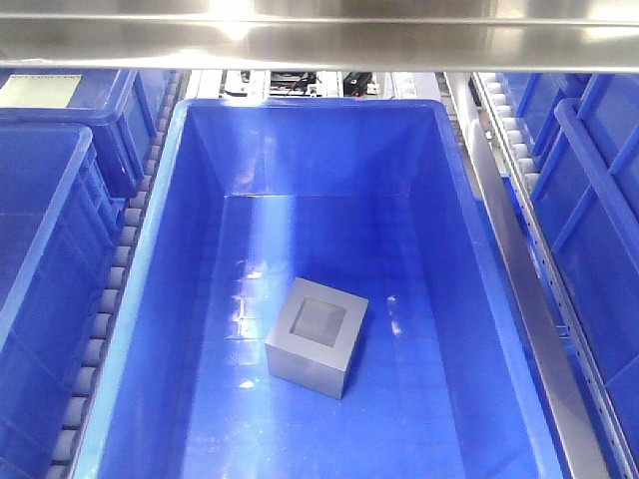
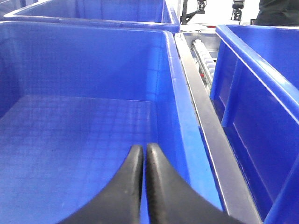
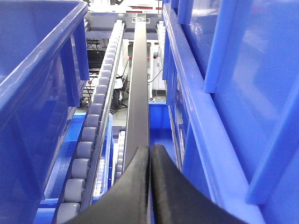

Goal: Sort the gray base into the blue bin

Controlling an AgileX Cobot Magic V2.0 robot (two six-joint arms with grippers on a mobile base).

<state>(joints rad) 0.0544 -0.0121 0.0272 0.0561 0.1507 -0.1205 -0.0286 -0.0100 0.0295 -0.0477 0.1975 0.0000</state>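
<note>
Front view, left to right: ribbed crates (image 1: 50,230); blue bin (image 1: 180,249) with gray base (image 1: 318,339) resting on its floor, recessed face up, matte, square-edged. Both wrist views: my left fingers (image 2: 142,161) and right fingers (image 3: 150,158) pressed together, empty. Judgement: sorting looks complete; keep both arms clear of the bin.

We see our left gripper (image 2: 144,156) and right gripper (image 3: 150,156) as smooth, matte black, curved fingers tapering to rounded tips.
</note>
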